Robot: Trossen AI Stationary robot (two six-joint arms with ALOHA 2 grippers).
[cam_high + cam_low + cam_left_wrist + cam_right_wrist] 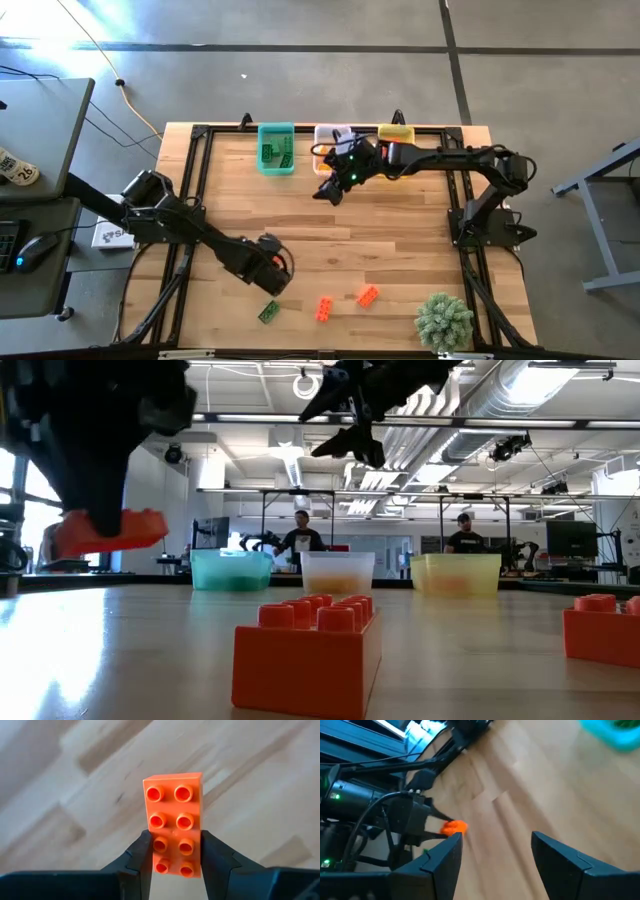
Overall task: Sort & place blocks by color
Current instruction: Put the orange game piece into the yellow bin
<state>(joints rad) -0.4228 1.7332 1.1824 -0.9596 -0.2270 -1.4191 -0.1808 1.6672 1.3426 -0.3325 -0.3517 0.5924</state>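
Near edge, about 6 o'clock: green block [269, 312] and two orange blocks [324, 309] lie loose on the table [400, 250]; plant [444, 320] at 5. Left gripper [175, 851], around 7, clamped on an orange brick [174, 822], its lower end in plain view between the fingers. Right gripper [496, 852] near 12, fingers apart, empty. Bins [276, 148] behind, contents hard to make out.

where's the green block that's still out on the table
In the high view the green block lies near the table's front edge, left of the two orange blocks, just below the left gripper.
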